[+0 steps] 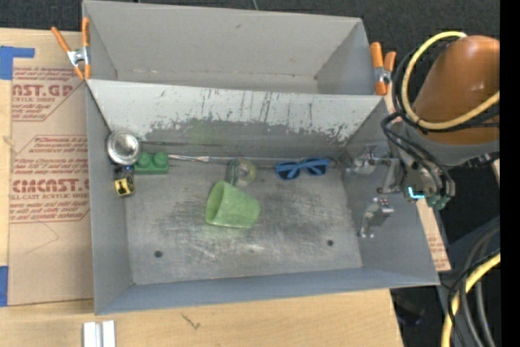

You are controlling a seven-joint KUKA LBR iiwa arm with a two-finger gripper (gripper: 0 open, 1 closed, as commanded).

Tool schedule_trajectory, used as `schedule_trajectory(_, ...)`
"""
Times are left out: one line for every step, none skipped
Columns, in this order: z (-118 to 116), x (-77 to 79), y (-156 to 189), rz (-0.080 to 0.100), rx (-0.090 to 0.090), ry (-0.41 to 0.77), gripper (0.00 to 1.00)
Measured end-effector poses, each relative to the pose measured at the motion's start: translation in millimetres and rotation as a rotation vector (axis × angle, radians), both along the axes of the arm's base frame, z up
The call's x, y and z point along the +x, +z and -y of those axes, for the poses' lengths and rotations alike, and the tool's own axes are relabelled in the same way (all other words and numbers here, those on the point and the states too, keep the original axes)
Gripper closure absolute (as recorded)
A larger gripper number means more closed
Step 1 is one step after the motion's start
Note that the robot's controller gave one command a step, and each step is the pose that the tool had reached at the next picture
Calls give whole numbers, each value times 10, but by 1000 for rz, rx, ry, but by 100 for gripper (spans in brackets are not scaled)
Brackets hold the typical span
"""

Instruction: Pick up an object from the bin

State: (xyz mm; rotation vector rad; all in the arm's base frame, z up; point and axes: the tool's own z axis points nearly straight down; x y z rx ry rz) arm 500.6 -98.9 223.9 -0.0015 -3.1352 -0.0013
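Several things lie left of the gripper point(371, 217), open or closed I cannot tell; blue sunglasses point(302, 168) are nearest. Descending at centre-right could strike the bin point(398, 252) wall.

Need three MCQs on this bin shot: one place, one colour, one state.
1. Where is the end effector? A) by the bin's right wall B) over its middle C) at its left corner
2. What colour is the cup? A) red B) green C) white
3. How is the cup? A) upright B) on its side C) upside down
Answers: 1 A, it hangs at the right wall, apart from the cup; 2 B, it is pale green; 3 B, it lies tipped over.
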Motion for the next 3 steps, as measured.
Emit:
schedule_trajectory(-446,558,-908,4,2,32,0)
schedule_trajectory(-1009,88,-1307,1,3,214,0)
schedule_trajectory(-1628,530,-1514,9,-3,324,0)
